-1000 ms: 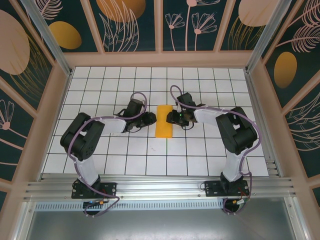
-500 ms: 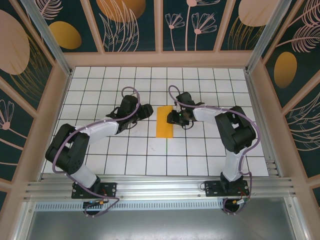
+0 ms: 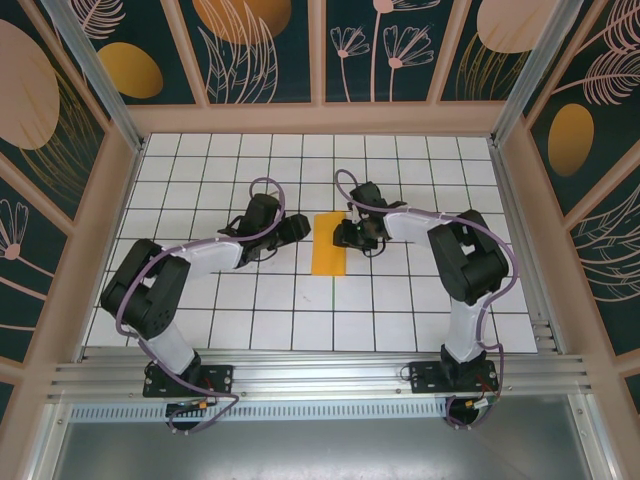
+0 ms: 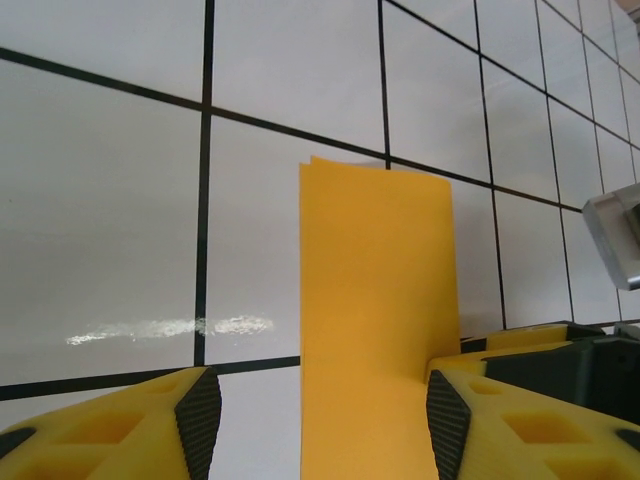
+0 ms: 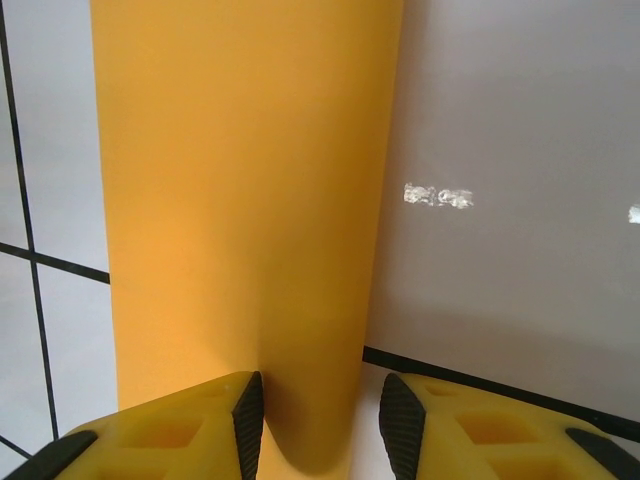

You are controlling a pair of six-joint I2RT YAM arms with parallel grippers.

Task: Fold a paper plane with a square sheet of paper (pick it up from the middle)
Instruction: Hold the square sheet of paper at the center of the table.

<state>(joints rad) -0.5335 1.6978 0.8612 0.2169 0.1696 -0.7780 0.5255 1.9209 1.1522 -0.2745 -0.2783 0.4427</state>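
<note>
Two grippers flank the square sheet of paper [image 3: 328, 243], which lies mid-table [image 3: 200, 300] as a narrow folded strip. My left gripper [image 3: 303, 230] stands spread just beside it. My right gripper [image 3: 341, 237] straddles its edge, part-spread, not pinching. I judge the centre crease is made. Next I must close on one layer only.

Matt square sheet of paper [image 3: 329, 243] on a glossy counter [image 4: 100, 150]
The paper is thin, smooth, orange-yellow; the white counter tiles shine with glare streaks; the left hand [image 4: 320, 420] and right hand [image 5: 315, 420] have yellow plastic fingers with black ribbed pads.
</note>
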